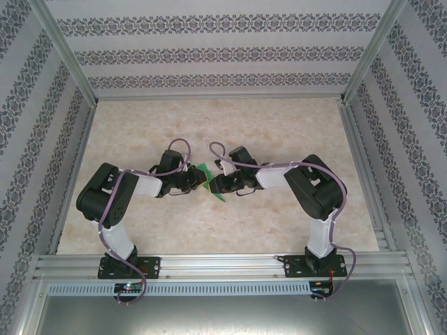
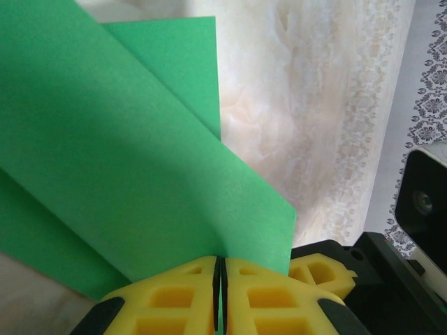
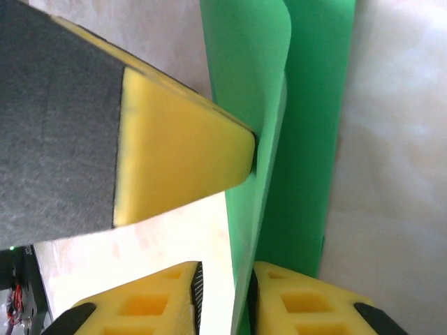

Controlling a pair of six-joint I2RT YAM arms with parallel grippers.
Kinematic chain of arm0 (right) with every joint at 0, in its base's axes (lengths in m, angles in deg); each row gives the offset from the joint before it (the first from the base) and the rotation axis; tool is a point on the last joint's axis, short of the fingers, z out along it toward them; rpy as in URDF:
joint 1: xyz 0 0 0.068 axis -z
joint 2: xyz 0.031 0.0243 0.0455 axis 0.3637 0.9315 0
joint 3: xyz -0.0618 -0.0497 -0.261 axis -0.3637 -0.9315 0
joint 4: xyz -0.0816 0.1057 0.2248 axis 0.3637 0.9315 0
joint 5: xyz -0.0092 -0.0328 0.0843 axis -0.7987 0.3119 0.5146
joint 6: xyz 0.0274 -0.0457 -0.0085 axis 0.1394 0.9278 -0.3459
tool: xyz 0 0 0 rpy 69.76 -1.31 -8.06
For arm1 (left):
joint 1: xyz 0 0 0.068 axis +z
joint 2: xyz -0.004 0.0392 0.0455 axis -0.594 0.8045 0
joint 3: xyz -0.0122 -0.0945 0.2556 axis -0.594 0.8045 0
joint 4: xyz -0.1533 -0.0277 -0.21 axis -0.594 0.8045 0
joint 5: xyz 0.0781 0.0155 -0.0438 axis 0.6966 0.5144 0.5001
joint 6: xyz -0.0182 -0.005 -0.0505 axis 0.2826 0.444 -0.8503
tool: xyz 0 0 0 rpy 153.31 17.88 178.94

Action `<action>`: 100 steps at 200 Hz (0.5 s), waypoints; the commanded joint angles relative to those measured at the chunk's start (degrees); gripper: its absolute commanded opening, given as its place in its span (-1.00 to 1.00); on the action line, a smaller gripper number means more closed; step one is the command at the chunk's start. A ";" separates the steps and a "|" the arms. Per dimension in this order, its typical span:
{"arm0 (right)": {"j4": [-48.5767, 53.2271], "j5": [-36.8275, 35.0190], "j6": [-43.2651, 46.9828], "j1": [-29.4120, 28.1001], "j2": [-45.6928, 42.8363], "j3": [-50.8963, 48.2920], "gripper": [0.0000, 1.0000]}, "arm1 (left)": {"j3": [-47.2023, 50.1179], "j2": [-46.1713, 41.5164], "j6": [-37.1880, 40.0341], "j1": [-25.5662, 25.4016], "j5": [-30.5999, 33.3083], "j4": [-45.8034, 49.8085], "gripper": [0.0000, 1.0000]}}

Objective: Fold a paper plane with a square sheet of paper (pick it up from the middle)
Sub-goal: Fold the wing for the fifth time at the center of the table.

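Note:
The square sheet of paper [image 1: 204,173] is bright green and folded into a long creased wedge, held up off the table between both arms. My left gripper [image 2: 220,283] is shut on its lower edge, and layers of the paper [image 2: 126,160] fan out above the yellow fingers. My right gripper [image 3: 223,300] is open: the paper [image 3: 307,139] lies against the right-hand pad, with a clear gap to the other pad. One of the left gripper's fingers [image 3: 181,150] presses the paper from the side. In the top view, the left gripper [image 1: 196,179] and right gripper [image 1: 215,184] nearly touch.
The beige marbled tabletop [image 1: 223,125] spreads around the arms. Patterned walls and aluminium frame rails [image 1: 70,105] enclose it on three sides. The right gripper's black body [image 2: 415,202] sits close at the right of the left wrist view.

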 commanded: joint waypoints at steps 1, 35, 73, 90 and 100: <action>3.32 -0.92 2.16 0.61 -3.05 -0.50 -0.47 | 0.60 0.59 -0.33 -0.61 1.10 -1.73 -0.73; 5.40 -1.63 4.13 0.53 -3.56 -0.78 -0.47 | 0.33 0.55 -0.31 -0.59 1.11 -1.22 -0.73; 6.12 -1.64 4.88 0.61 -2.40 -0.64 -0.56 | 0.54 0.11 -0.20 -0.50 1.26 -0.71 -0.74; 5.65 -1.16 4.42 0.68 -1.66 -0.71 -0.68 | 0.89 -0.31 -0.14 -0.44 1.61 -0.40 -0.74; 5.06 -0.42 4.15 0.71 -1.25 -0.96 -0.73 | 1.06 -0.52 -0.01 -0.35 1.72 0.01 -0.74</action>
